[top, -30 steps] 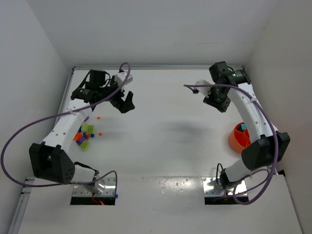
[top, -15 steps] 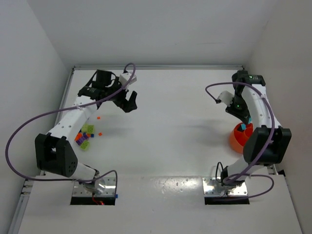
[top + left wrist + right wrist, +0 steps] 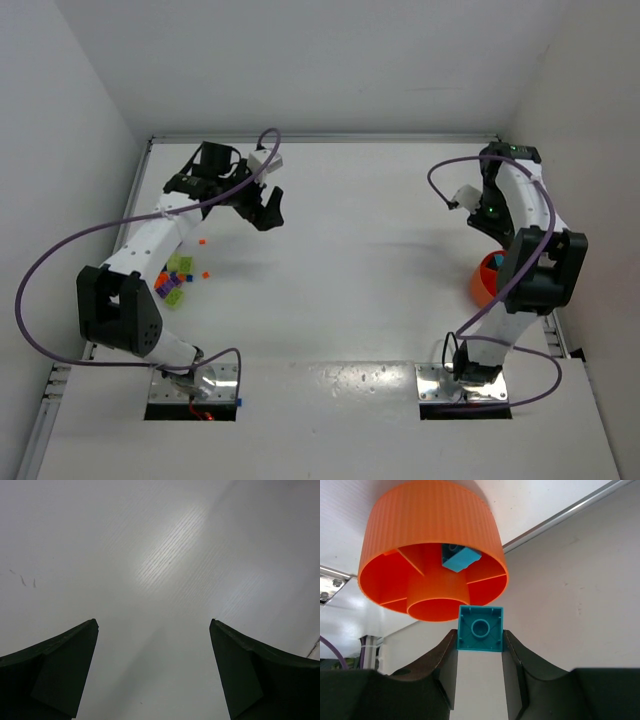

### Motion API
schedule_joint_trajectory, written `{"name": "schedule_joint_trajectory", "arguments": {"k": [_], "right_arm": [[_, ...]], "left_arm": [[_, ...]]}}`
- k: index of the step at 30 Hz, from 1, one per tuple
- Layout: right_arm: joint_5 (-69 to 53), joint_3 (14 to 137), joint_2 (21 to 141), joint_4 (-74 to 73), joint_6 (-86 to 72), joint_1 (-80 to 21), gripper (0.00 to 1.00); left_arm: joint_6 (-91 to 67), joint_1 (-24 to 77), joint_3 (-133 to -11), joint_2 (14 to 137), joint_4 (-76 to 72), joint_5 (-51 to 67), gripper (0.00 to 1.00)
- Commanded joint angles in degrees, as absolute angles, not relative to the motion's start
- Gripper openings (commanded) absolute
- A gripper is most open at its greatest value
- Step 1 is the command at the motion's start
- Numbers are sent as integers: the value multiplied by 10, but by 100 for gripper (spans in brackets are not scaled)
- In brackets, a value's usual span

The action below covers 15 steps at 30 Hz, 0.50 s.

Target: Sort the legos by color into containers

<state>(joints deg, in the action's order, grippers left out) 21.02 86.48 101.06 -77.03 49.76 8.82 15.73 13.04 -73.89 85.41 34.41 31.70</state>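
The right claw (image 3: 480, 645) of a two-armed sorting robot pinches a single cyan brick (image 3: 480, 629) between its fingertips, jaws drawn in narrow against the brick's two sides, just short of the orange bowl (image 3: 430, 525) that stands by the right edge of the desk (image 3: 350, 280). Seen from the wrist, the brick hangs in front of the bowl's rim, close to the central cup, and has not yet been let go. One ring compartment already holds a blue brick (image 3: 461, 557); the other compartments in that view look bare, though part of the bowl is hidden. The job appears to be in its early stages: a cluster of loose bricks (image 3: 172, 280) in lime green, purple and orange lies unsorted near the left edge, with a few small orange pieces scattered just beyond it. Across the desk, the left claw (image 3: 154, 630) hangs toward the far left corner with its jaws spread wide, gripping nothing and touching nothing, only plain white surface showing between its fingers. Dropping the cyan brick into a fitting compartment looks like the step in hand, with most of the pile left to carry across.
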Motion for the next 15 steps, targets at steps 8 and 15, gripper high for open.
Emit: {"name": "schedule_joint_trajectory", "arguments": {"k": [8,15], "right_arm": [[200,903,1048,-809,475,95,3],[200,903,1058,-809,456,95,3]], "left_arm": [[150,123,-767,854,351,338,100],[150,123,-767,860,351,338,100]]}}
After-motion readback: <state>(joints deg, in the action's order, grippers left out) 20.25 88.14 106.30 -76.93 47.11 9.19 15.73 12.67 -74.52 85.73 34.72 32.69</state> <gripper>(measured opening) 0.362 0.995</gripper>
